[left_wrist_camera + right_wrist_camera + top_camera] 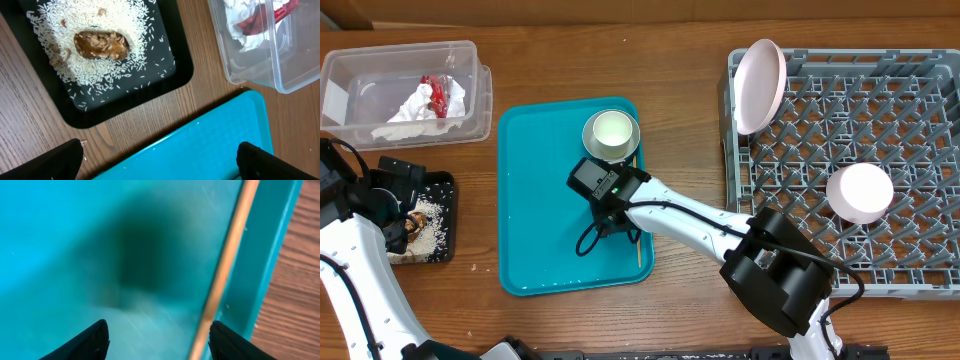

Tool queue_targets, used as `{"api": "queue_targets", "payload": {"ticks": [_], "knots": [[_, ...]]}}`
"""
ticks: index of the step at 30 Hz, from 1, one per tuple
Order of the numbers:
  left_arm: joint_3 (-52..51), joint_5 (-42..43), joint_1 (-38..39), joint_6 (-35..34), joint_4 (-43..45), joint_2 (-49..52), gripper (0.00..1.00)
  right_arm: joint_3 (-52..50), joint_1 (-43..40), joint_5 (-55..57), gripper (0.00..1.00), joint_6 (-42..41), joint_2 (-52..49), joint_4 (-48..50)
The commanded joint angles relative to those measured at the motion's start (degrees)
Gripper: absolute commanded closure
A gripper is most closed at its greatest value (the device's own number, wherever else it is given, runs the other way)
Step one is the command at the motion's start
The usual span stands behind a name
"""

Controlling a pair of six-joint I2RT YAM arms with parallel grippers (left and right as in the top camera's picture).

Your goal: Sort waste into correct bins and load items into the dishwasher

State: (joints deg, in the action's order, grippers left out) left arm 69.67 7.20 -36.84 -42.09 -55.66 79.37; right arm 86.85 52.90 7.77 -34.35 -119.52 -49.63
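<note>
r gripper [159, 330] hovering over teal tray [60, 240], jaws apart, chopstick [225, 265] off-centre betw them by tray rim; we're thinking: centre before closing. l gripper [160, 145] spread wide, empty.

A teal serving tray [535, 200] sits on a wood-grain worktop [620, 40]. A slender pale wooden stick [227, 255] lies inside the tray, just beside one of its raised long rims.

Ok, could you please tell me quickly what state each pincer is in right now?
Left pincer: open, holding nothing.
Right pincer: open around a wooden stick, not gripping it.
</note>
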Motion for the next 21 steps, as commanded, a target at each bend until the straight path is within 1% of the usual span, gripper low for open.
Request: {"api": "queue_targets", "payload": {"ticks": [1,7,10,11,14,15,16,17,21], "knots": [[-0.1,-0.6,0.1,-0.8,0.1,0.1,0.00,-2.7,-0.2,0.8,0.34,-3.3,-0.1,1.4],[-0.1,-0.6,0.1,-0.8,0.1,0.1,0.00,-5.8,-0.1,0.8,0.37,-3.9,-0.1,3.1],[-0.1,-0.6,0.1,-0.8,0.1,0.1,0.00,-5.8,-0.1,0.8,0.41,-3.9,-0.1,3.0],[-0.1,-0.6,0.1,-0.8,0.1,0.1,0.00,-5.8,-0.2,0.8,0.48,-3.9,-0.1,3.0],[-0.1,-0.6,0.1,-0.8,0.1,0.1,0.00,-5.7,-0.1,0.7,0.83,-5.7,-0.1,2.2],[-0.1,-0.6,0.1,-0.8,0.1,0.1,0.00,-5.4,-0.1,0.8,0.87,-6.8,0.0,1.5],[-0.1,-0.6,0.1,-0.8,0.1,0.1,0.00,-4.9,-0.2,0.7,0.93,-7.8,0.0,0.6],[-0.1,-0.6,0.1,-0.8,0.1,0.1,0.01,-4.2,-0.2,0.8,0.96,-8.2,0.0,-0.4],[-0.1,-0.6,0.1,-0.8,0.1,0.1,0.00,0.2,-0.2,0.9,0.96,-8.1,1.4,-6.0]]}}
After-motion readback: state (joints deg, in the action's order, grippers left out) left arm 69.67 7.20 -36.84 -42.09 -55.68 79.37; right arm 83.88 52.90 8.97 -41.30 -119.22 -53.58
